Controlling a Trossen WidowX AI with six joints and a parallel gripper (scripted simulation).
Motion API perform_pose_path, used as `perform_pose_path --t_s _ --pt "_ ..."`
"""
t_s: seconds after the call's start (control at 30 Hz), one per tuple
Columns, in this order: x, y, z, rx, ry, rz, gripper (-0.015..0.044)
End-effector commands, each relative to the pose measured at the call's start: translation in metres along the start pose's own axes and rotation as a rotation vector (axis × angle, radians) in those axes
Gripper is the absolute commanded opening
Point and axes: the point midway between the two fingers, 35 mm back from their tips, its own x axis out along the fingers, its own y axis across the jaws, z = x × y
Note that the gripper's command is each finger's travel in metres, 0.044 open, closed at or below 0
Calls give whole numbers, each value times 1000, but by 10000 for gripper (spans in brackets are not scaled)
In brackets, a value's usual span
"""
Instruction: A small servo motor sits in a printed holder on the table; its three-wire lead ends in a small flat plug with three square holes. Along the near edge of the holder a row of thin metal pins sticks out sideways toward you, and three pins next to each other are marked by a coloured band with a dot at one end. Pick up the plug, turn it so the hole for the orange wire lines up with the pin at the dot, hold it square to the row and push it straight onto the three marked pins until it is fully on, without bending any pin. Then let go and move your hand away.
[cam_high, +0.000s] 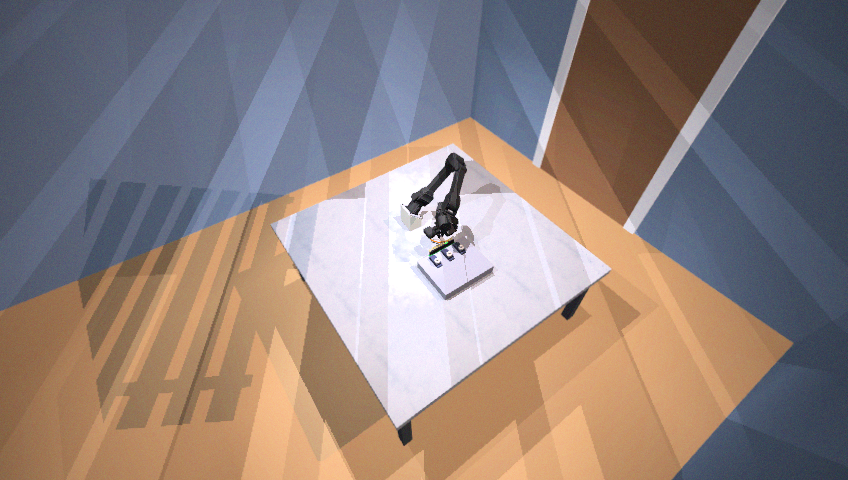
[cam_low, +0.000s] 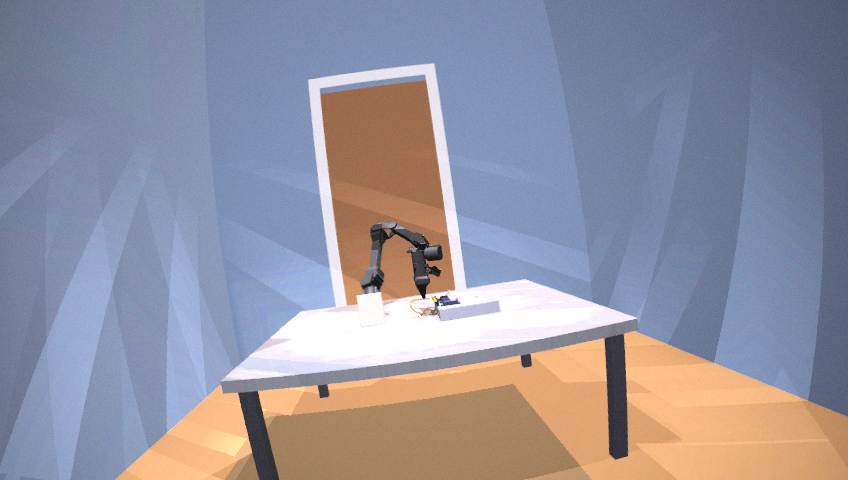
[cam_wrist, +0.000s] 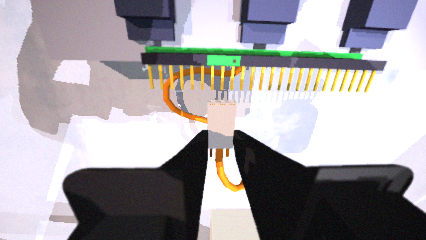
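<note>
My gripper (cam_wrist: 220, 135) (cam_low: 423, 296) is shut on the plug (cam_wrist: 221, 122), a small pale flat block. In the wrist view its holed end faces the row of gold pins (cam_wrist: 271, 79) with a gap between them, and it looks about square to the row. A bright green band (cam_wrist: 216, 60) with a dark dot (cam_wrist: 234, 61) at its right end marks three pins, roughly in line with the plug. The orange lead (cam_wrist: 167, 96) (cam_low: 411, 305) loops from behind the plug to the holder (cam_high: 455, 273) (cam_low: 470, 308). Which hole has the orange wire is unclear.
Three dark blue servo motors (cam_wrist: 270, 12) (cam_high: 448, 254) sit on the holder behind the pin row. A cream block (cam_high: 409, 217) (cam_low: 370, 309) stands by the arm's base on the marble table (cam_high: 368, 285) (cam_low: 333, 350). Strong light and shadow patches cross the table.
</note>
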Motion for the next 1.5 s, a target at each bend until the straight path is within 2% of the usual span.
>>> perform_pose_path --t_s 0.0,1.2,1.47 --pt "0 2 6 0 -2 5 0" --pt "1 1 27 -1 -3 5 0" --pt "5 0 22 -1 -3 5 210"
